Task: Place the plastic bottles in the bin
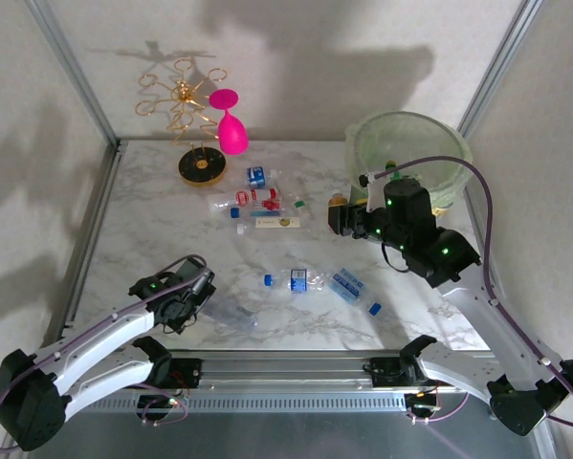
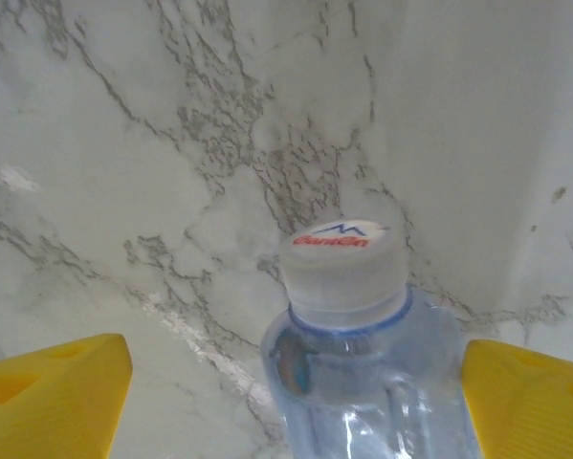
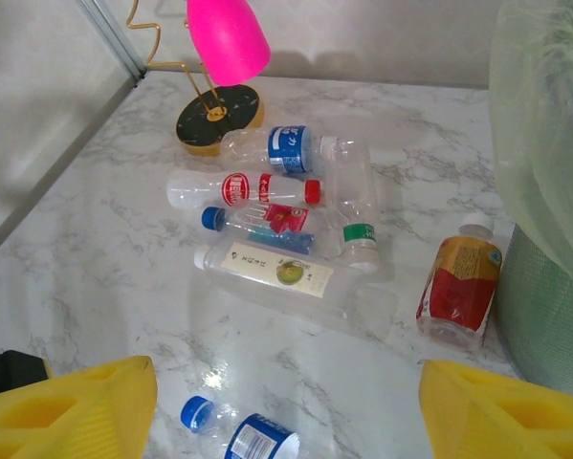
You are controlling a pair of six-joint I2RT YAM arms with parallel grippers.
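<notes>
A clear plastic bottle [image 2: 363, 373] with a white cap lies on the marble between the yellow fingers of my left gripper [image 2: 296, 406]. The jaws are open: the right finger is close to the bottle and the left finger stands well apart from it. From above, that gripper [image 1: 208, 298] is low at the front left. My right gripper [image 3: 286, 402] hangs open over the table with nothing between its fingers, beside the pale-green bin [image 1: 410, 153]. Several bottles [image 3: 267, 263] lie in a cluster ahead of it, and an orange-labelled bottle [image 3: 458, 287] lies by the bin's wall [image 3: 544, 316].
A pink wine glass [image 1: 231, 129] and a gold wire rack [image 1: 186, 105] stand at the back left. Two blue-labelled bottles [image 1: 296, 280] [image 1: 348, 285] lie mid-table; one blue-capped bottle [image 3: 238, 435] is just under my right gripper. Metal frame posts edge the table.
</notes>
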